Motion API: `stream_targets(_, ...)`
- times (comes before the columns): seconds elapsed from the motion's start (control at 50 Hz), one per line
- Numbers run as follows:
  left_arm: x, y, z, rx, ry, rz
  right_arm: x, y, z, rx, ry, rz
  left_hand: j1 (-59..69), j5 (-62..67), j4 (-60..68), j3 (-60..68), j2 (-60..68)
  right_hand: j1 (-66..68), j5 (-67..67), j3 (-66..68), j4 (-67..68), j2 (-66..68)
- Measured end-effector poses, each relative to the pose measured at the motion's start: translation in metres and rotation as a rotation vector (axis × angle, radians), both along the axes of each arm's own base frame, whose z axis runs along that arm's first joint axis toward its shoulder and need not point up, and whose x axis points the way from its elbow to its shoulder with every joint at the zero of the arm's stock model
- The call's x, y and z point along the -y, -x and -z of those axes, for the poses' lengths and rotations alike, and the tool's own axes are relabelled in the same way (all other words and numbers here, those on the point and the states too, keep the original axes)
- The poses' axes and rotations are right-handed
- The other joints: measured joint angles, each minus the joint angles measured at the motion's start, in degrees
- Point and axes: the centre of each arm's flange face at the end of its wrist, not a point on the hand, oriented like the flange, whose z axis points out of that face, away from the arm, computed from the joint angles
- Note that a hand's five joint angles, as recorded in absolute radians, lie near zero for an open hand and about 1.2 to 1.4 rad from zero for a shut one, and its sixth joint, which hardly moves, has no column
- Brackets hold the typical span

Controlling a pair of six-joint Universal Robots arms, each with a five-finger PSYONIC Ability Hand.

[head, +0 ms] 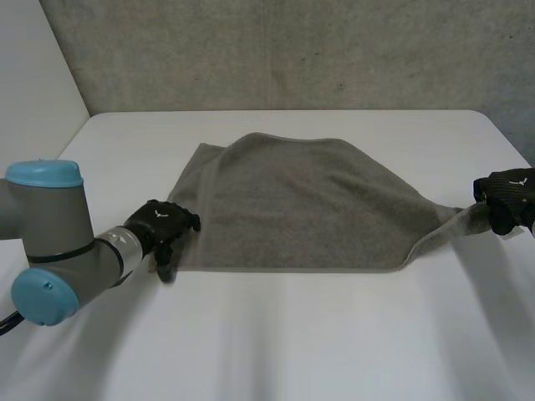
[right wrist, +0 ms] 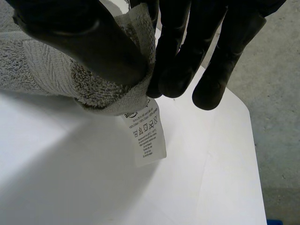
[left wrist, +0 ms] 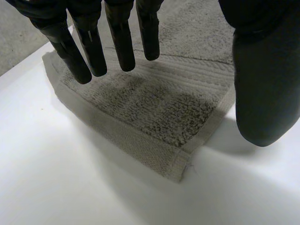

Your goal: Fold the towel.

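Observation:
A grey towel [head: 292, 205] lies folded on the white table [head: 276, 334], stretched out to a point at the right. My right hand [head: 508, 199] is shut on that right corner [right wrist: 105, 93], pinching it between thumb and fingers just above the table; a white care label [right wrist: 146, 136] hangs from it. At the towel's near left corner [left wrist: 180, 159] is my left hand [head: 163, 227]. Its fingers [left wrist: 122, 42] are straight and spread over the cloth, thumb [left wrist: 265, 79] apart, holding nothing.
The table's far edge meets a grey wall [head: 292, 50]. My left arm [head: 50, 251] reaches in over the near left part of the table. Bare white surface lies in front of the towel.

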Motion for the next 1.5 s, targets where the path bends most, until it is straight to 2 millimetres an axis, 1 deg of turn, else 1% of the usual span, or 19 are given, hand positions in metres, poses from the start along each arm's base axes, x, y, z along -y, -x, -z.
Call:
stream_targets(0.16,0.007,0.001,0.005,-0.001,0.008,-0.004,0.0,0.0,0.0,-0.003,0.001,-0.003,0.11,1.14,0.1,0.07,0.01,0.0,0.0,0.0,0.0,0.0)
stream_targets(0.3,0.015,0.002,0.008,0.002,0.022,-0.013,-0.001,0.0,0.001,-0.029,0.001,-0.01,2.12,3.92,1.9,2.81,0.79,0.0,0.0,0.0,0.0,0.0)
stream_targets(0.64,0.031,0.007,0.006,-0.004,0.061,-0.019,-0.002,0.0,0.002,-0.037,0.0,-0.012,11.94,12.4,11.84,12.75,10.91,0.0,0.0,0.0,0.0,0.0)
stream_targets(0.72,0.033,0.008,0.006,-0.005,0.065,-0.018,-0.002,0.0,0.002,-0.037,0.0,-0.013,17.05,16.45,17.1,17.8,15.93,0.0,0.0,0.0,0.0,0.0)
stream_targets(0.76,0.033,0.008,0.006,-0.006,0.068,-0.017,-0.002,0.0,0.002,-0.037,0.0,-0.013,22.96,23.03,23.09,23.63,21.77,0.0,0.0,0.0,0.0,0.0)
stream_targets(0.84,0.034,0.008,0.004,-0.009,0.074,-0.018,-0.002,0.0,0.002,-0.037,0.0,-0.013,30.84,30.84,30.95,31.51,29.72,0.0,0.0,0.0,0.0,0.0)
stream_targets(0.92,0.035,0.008,0.0,-0.011,0.087,-0.022,-0.002,0.0,0.002,-0.038,0.0,-0.012,41.6,41.83,41.32,42.25,40.5,0.0,0.0,0.0,0.0,0.0)
stream_targets(1.06,0.035,0.008,-0.004,-0.012,0.1,-0.029,-0.001,0.001,0.002,-0.038,0.0,-0.011,46.65,47.24,46.43,47.45,45.6,0.0,-0.03,0.0,0.0,0.0)
stream_targets(1.12,0.034,0.008,-0.002,-0.011,0.097,-0.028,-0.002,0.0,0.002,-0.038,0.0,-0.012,51.2,51.95,51.09,52.22,50.24,0.0,-0.03,0.0,0.0,0.0)
stream_targets(1.2,0.033,0.008,-0.001,-0.009,0.092,-0.027,-0.002,0.0,0.002,-0.038,0.0,-0.013,56.92,60.2,60.98,62.67,58.66,0.0,-0.02,0.0,0.0,0.0)
stream_targets(1.3,0.033,0.008,-0.002,-0.011,0.093,-0.027,-0.002,0.0,0.001,-0.035,0.003,-0.016,56.97,60.68,62.01,64.02,58.95,0.0,-0.02,0.0,0.0,0.0)
stream_targets(1.38,0.03,0.008,-0.01,-0.018,0.105,-0.031,-0.003,0.0,-0.006,-0.027,0.02,-0.017,56.97,60.72,62.01,64.06,58.93,0.0,-0.03,0.0,0.0,0.0)
stream_targets(1.46,0.024,0.004,-0.026,-0.03,0.128,-0.038,-0.008,-0.001,-0.028,-0.023,0.081,-0.012,56.98,60.72,62.01,64.2,58.93,0.0,-0.03,0.0,0.0,0.0)
stream_targets(1.5,0.018,0.001,-0.041,-0.039,0.152,-0.043,-0.013,-0.001,-0.044,-0.016,0.125,-0.007,56.98,60.72,62.01,64.24,58.93,0.0,-0.03,0.0,0.0,0.0)
